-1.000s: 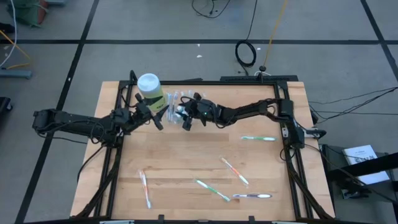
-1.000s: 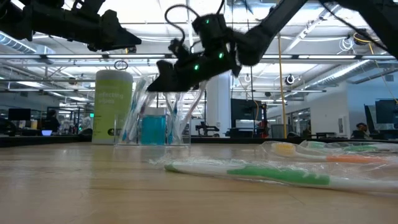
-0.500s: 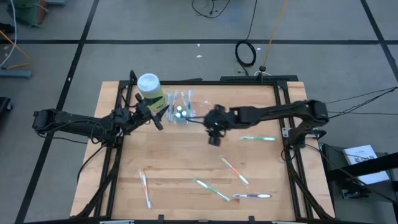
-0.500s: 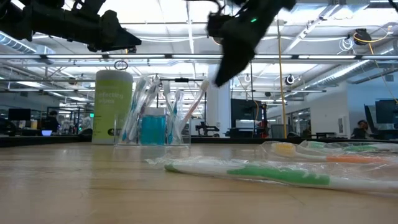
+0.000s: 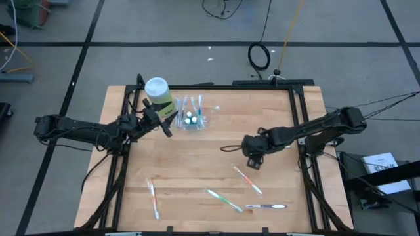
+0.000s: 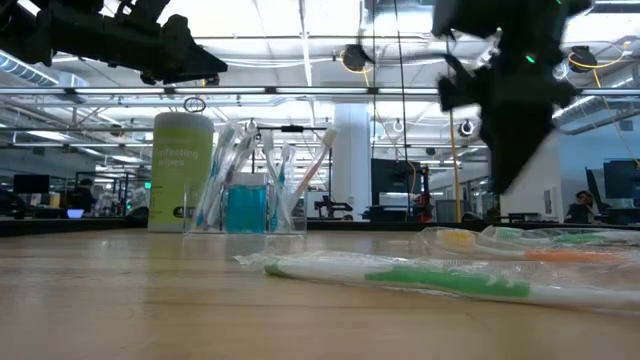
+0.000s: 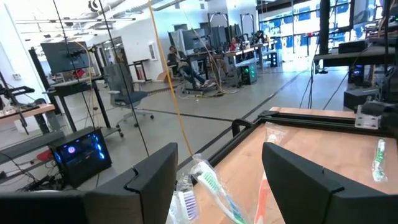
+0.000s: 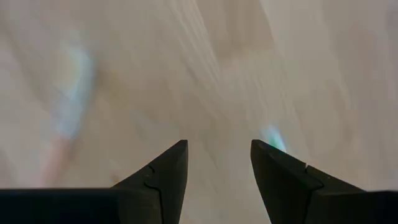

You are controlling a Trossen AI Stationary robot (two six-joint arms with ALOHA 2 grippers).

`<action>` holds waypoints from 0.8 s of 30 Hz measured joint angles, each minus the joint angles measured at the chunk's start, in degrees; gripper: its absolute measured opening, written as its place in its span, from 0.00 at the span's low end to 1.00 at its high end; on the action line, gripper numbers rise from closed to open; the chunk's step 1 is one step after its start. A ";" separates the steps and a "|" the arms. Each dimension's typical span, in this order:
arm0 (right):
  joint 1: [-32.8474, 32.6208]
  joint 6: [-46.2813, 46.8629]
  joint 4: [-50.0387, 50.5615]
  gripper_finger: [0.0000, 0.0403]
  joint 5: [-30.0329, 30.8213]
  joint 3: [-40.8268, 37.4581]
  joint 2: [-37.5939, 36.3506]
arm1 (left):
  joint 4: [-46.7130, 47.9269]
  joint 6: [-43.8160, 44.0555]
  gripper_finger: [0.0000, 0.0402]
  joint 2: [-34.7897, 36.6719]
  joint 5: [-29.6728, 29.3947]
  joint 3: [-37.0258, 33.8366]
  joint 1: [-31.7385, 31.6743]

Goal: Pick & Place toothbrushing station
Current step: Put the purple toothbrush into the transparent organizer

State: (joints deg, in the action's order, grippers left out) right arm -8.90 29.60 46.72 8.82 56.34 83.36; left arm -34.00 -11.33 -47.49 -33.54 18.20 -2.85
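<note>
The right gripper (image 5: 253,161), jaws parted and empty, hangs near the orange-white toothbrush (image 5: 247,179), probably to fetch it for the clear plastic cup (image 5: 189,120); the left gripper (image 5: 164,124) waits released beside it.

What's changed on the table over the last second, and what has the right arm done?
The right end effector left the clear cup at the table's back and swung out to mid-table, near the loose toothbrush with the orange handle; it is open and empty. A toothbrush now leans in the cup where the end effector had been. The left end effector, the green bottle and the other loose toothbrushes stayed put.
</note>
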 joint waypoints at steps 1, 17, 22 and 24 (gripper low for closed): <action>-0.13 0.47 0.00 0.41 -0.01 -1.81 -0.61 | -0.01 0.03 0.60 0.01 0.00 0.00 0.00; -0.18 -2.23 -1.73 0.41 10.85 -13.85 -5.06 | 1.47 3.42 0.60 -0.12 0.02 0.00 0.00; -0.20 -2.30 -6.42 0.41 10.64 -15.47 -5.08 | 4.17 4.47 0.60 -0.12 0.02 0.00 0.00; -0.20 -3.37 -7.96 0.41 10.65 -16.01 -5.08 | 4.97 5.07 0.60 -0.12 0.02 0.00 0.00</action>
State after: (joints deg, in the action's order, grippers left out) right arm -9.10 26.24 38.76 19.47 40.32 78.28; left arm -29.03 -6.26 -47.62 -33.52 18.20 -2.85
